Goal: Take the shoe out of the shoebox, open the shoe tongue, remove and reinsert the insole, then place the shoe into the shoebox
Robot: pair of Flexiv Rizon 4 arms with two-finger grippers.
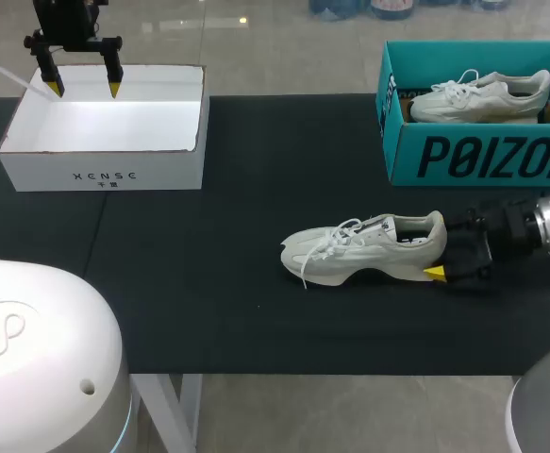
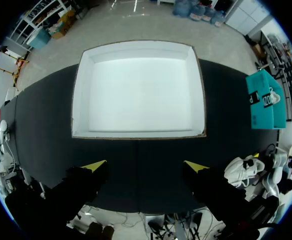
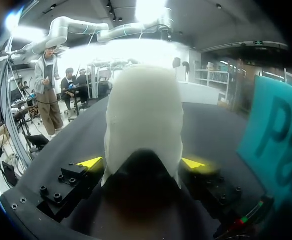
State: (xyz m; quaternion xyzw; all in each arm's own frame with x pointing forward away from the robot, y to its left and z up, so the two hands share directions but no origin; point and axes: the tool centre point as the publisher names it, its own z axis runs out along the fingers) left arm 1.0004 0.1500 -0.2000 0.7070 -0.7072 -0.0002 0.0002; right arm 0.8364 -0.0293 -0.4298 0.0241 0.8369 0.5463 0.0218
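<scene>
Shoe point(image 3: 143, 110) heel sits inside right end effector point(image 3: 141, 162); whether it is clamped cannot be told, and a loose hold could let it tip. Left end effector point(image 1: 84, 89) hangs wide

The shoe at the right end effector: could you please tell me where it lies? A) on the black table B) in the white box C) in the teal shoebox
A: the shoe lies on the table, outside the teal shoebox, heel toward the right end effector.
</scene>
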